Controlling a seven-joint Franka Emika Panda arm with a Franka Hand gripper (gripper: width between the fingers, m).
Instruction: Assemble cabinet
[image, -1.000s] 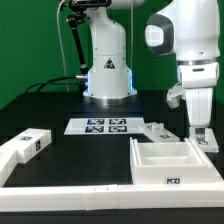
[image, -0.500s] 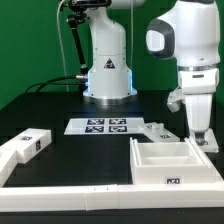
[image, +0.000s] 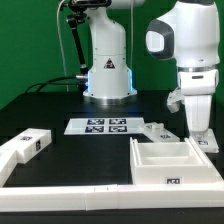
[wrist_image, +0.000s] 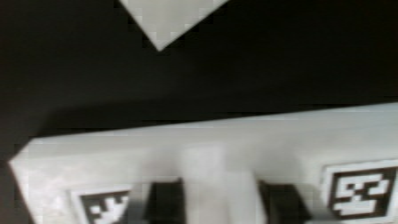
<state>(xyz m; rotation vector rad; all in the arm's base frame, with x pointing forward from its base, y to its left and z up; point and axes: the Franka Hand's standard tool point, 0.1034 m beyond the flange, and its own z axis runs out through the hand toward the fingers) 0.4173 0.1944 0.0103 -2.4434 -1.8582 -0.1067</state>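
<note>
The cabinet's open box shell (image: 150, 168) lies at the front right of the exterior view with a tag on its front wall. Right behind it, at the far right, lies a small white tagged block (image: 212, 144). My gripper (image: 203, 136) points straight down onto that block. In the wrist view the block (wrist_image: 214, 145) fills the lower half, with a tag near each end. The two dark fingers (wrist_image: 166, 203) stand close together with a white strip of the block between them, my gripper (wrist_image: 226, 205) still closing on it. Another tagged block (image: 26, 145) lies at the left.
The marker board (image: 103, 125) lies in the middle before the robot base (image: 108, 75). A small flat tagged piece (image: 160, 129) lies to its right. A long low white rail (image: 70, 196) runs along the front edge. A white corner of another part shows in the wrist view (wrist_image: 169, 20).
The arm has shifted slightly and the gripper has settled a little lower over the block at the right. Nothing else has moved.
</note>
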